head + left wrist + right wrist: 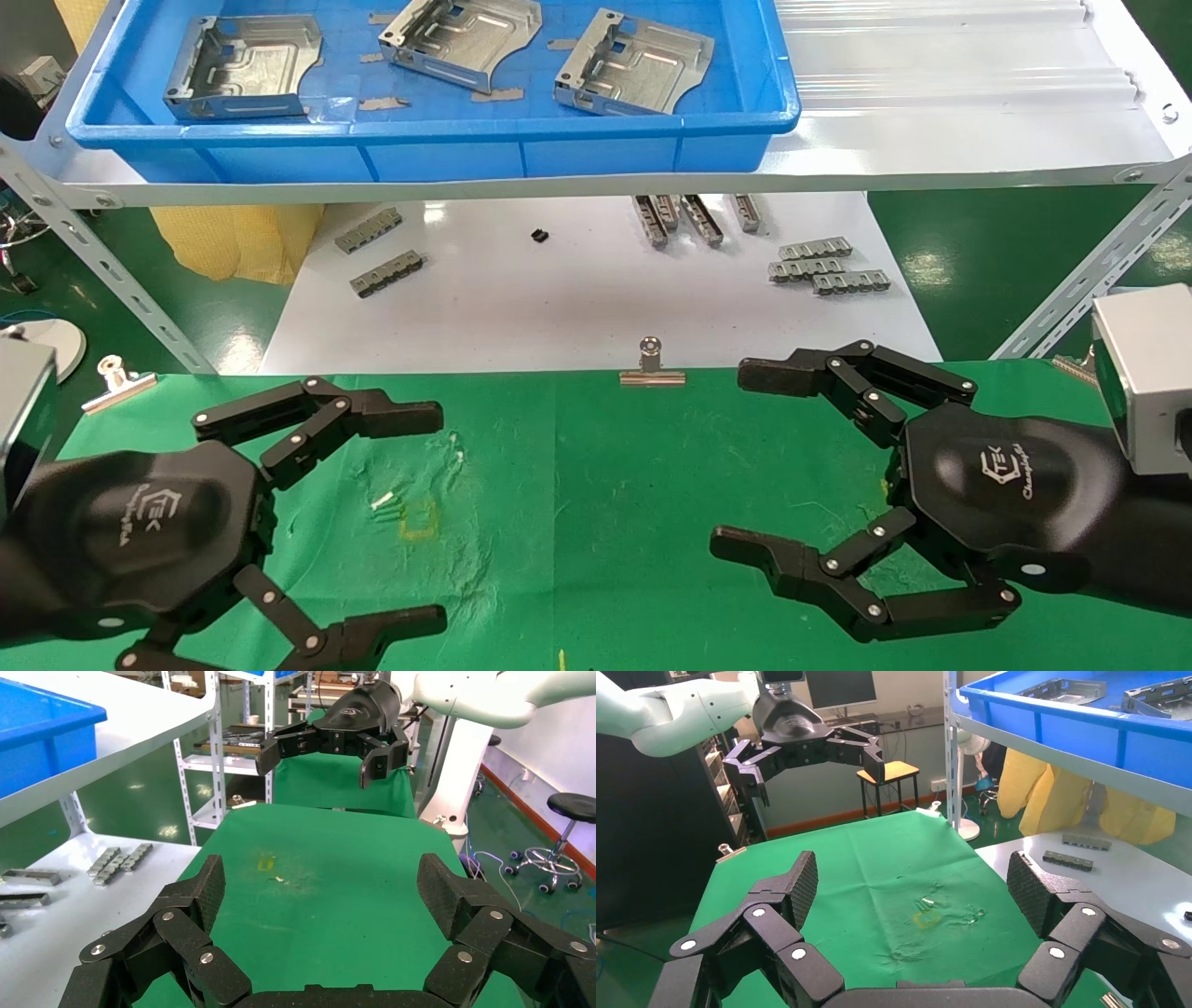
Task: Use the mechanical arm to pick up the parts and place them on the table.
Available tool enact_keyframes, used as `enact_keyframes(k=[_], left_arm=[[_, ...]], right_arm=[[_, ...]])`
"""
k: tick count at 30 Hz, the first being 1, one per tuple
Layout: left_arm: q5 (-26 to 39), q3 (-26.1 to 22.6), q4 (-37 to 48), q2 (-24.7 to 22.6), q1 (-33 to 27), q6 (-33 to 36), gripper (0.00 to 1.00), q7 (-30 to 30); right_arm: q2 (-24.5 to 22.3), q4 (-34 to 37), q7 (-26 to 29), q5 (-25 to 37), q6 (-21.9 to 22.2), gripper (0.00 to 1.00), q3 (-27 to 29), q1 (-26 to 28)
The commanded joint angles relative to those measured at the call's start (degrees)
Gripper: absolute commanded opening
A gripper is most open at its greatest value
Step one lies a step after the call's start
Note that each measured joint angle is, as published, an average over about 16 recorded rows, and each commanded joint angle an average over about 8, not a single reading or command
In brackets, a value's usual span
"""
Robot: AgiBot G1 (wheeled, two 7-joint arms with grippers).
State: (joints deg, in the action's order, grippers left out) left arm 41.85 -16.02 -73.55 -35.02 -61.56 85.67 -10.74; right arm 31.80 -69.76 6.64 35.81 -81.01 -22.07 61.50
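Nothing has been picked up yet: all three silver stamped sheet-metal parts [244, 67] [459, 42] [633, 63] lie in the blue plastic tray [438, 140] on the upper shelf, well apart from both arms, and the green-clothed surface [596, 485] carries none of them. The left tool [424, 517] hovers over the left half of that surface with its linked-bar fingers spread wide and nothing between them; the right tool [745, 461] hovers over the right half, equally wide and empty. The step in hand looks like the opening approach. The next move probably calls for one arm to rise and reach forward over the tray's front wall, line its fingers across a part's upturned flanges, and close there, since the flat plate offers little else to grip. The small grey toothed strips [824, 270] on the white board [577, 298] below are not wanted.
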Motion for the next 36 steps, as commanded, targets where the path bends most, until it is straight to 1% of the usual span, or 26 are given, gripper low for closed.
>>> enact_keyframes(k=[1, 17, 25, 36], left_arm=[[0.0, 0.0, 0.0, 0.0, 0.0, 0.0, 1.0, 0.0], [0.0, 0.0, 0.0, 0.0, 0.0, 0.0, 1.0, 0.0], [0.0, 0.0, 0.0, 0.0, 0.0, 0.0, 1.0, 0.0], [0.0, 0.0, 0.0, 0.0, 0.0, 0.0, 1.0, 0.0]], right_arm=[[0.0, 0.0, 0.0, 0.0, 0.0, 1.0, 0.0, 0.0], [0.0, 0.0, 0.0, 0.0, 0.0, 1.0, 0.0, 0.0], [0.0, 0.0, 0.0, 0.0, 0.0, 0.0, 0.0, 0.0], [0.0, 0.0, 0.0, 0.0, 0.0, 0.0, 0.0, 0.0]])
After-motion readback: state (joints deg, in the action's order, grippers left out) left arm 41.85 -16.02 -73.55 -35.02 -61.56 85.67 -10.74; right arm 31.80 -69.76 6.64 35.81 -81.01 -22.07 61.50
